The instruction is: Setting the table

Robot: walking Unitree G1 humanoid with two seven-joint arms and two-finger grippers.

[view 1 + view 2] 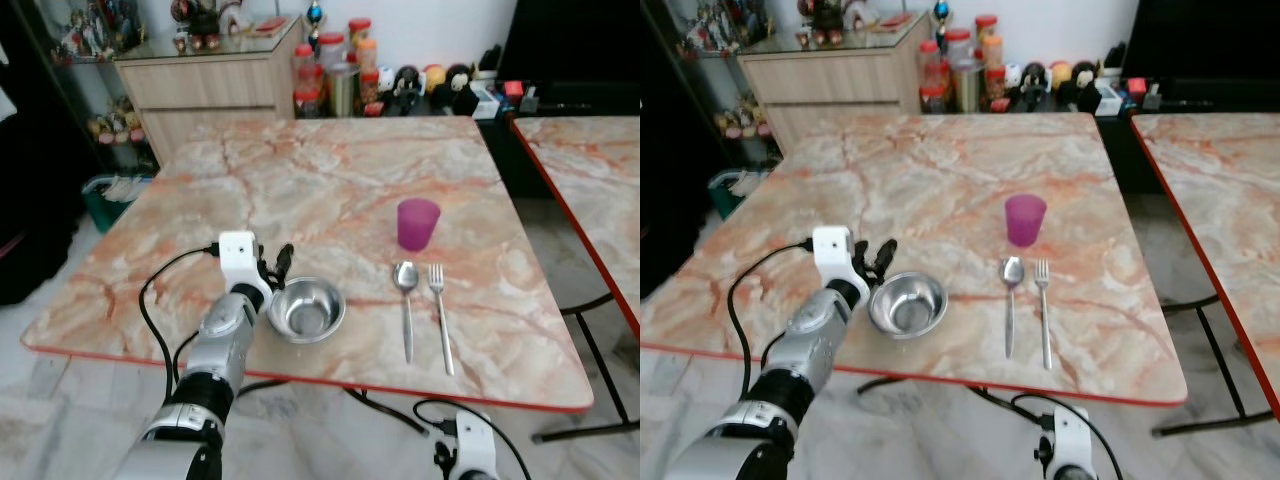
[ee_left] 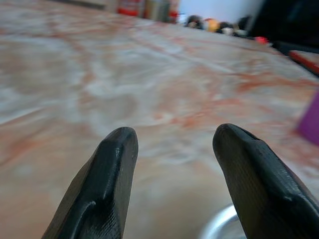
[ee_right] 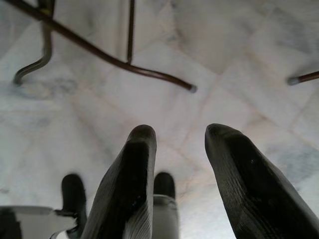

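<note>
Above the table (image 1: 300,170), your left gripper (image 1: 277,262) hovered w/ jaws parted beside the bowl (image 1: 306,309); right gripper (image 3: 174,164) hung low, jaws parted.

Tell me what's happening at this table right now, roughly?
A place setting is partly laid on the marble-patterned table. The robot's left tool hovers open near the left rim of the round stainless steel bowl, not gripping it. To the right lie a metal spoon and a metal fork side by side, with a purple plastic cup just beyond them. The right tool hangs open below the table edge, pointing at the tiled floor.
</note>
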